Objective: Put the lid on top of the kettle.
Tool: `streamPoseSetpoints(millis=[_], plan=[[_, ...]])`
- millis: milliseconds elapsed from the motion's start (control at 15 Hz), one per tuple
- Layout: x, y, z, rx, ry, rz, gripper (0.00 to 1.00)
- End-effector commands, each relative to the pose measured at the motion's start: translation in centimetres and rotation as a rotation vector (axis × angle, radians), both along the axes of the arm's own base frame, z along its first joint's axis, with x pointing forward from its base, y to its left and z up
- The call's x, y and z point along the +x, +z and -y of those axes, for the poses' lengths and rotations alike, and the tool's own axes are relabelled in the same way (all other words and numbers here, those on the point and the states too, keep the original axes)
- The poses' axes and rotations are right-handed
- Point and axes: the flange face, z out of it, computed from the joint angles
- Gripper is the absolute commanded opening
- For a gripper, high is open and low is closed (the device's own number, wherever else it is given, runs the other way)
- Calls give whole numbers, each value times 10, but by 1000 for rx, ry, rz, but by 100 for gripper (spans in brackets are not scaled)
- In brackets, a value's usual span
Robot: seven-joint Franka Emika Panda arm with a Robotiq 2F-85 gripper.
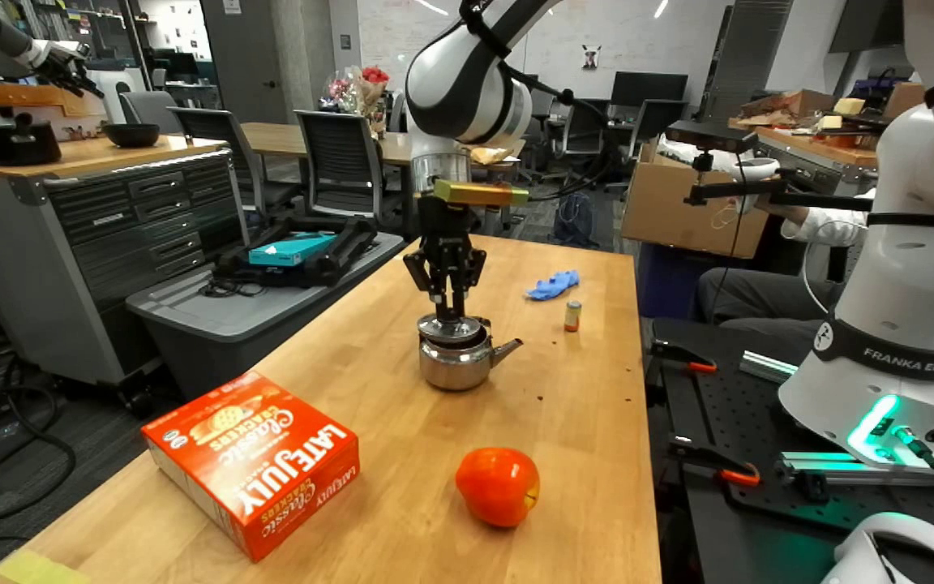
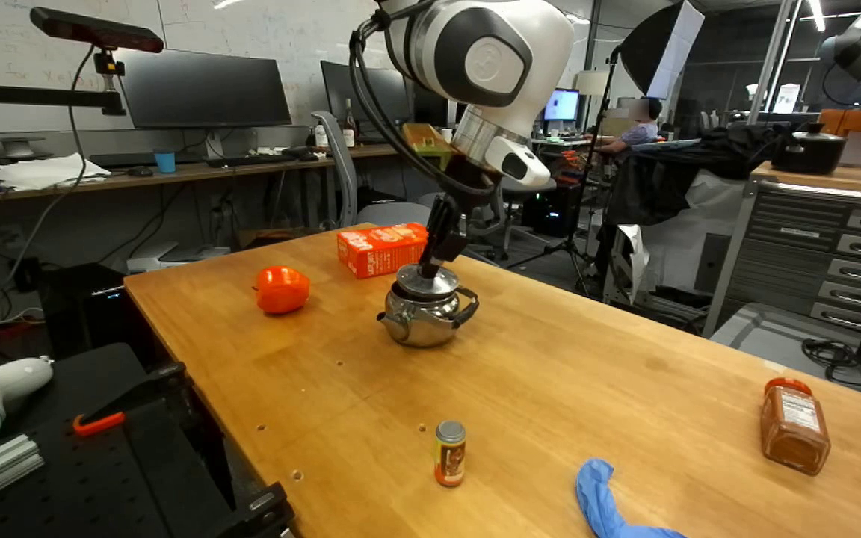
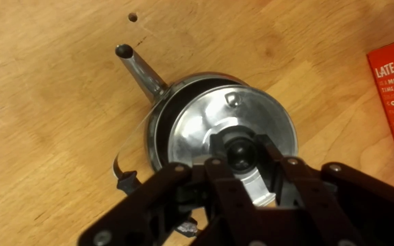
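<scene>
The shiny steel kettle (image 1: 452, 367) stands upright on the wooden table, also seen in an exterior view (image 2: 417, 326) and the wrist view (image 3: 152, 133). My gripper (image 1: 448, 310) points down over it, its fingers closed on both sides of the lid's black knob in the wrist view (image 3: 240, 147). The silvery round lid (image 3: 197, 130) is over the kettle's mouth but off-centre, leaving a dark crescent of opening on the spout side. The lid also shows in both exterior views (image 1: 437, 329) (image 2: 417, 282). I cannot tell whether its edge touches the kettle rim.
A red cracker box (image 1: 256, 454) and an orange-red fruit (image 1: 499, 487) lie on the table (image 1: 402, 487). A small can (image 2: 450, 453), a blue glove (image 2: 606, 504) and a red-capped spice jar (image 2: 795, 426) are farther along it. The kettle's side handle (image 2: 466, 306) sticks out roughly at a right angle to the spout.
</scene>
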Motion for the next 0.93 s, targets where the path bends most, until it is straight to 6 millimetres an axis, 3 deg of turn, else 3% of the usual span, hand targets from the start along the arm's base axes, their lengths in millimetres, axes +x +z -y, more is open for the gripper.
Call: streamPoseSetpoints(millis=[0, 867], plan=[[9, 1, 2, 0, -31, -19, 14], [-7, 12, 12, 26, -17, -59, 14]])
